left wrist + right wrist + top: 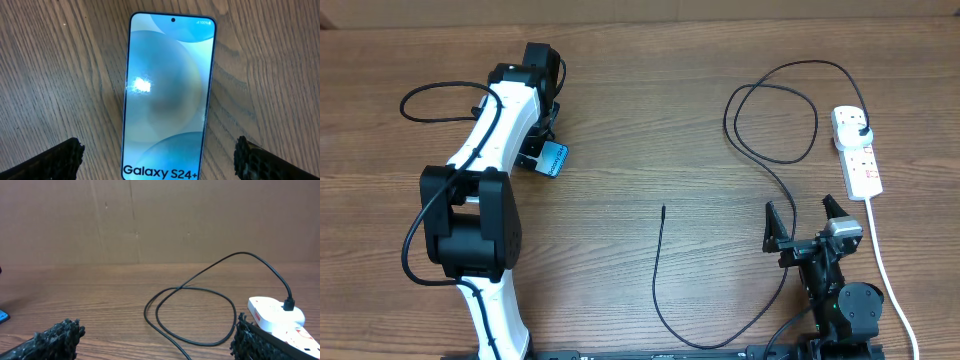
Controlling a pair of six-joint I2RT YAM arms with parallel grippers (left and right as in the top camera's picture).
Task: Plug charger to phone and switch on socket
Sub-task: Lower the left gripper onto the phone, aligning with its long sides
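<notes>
Two arms share the wooden desk [650, 90]. The left pincer [159, 159] hovers open astride the phone [167, 95], which lies face-up at the desk's left. The right pincer [802, 213] gapes empty near the socket [857, 152]. The charger [245, 254] is plugged in there, its tip [663, 209] mid-desk, well apart from the phone. A sound grasp likely means closing squarely on the phone's long edges, leaving its port end clear.
</notes>
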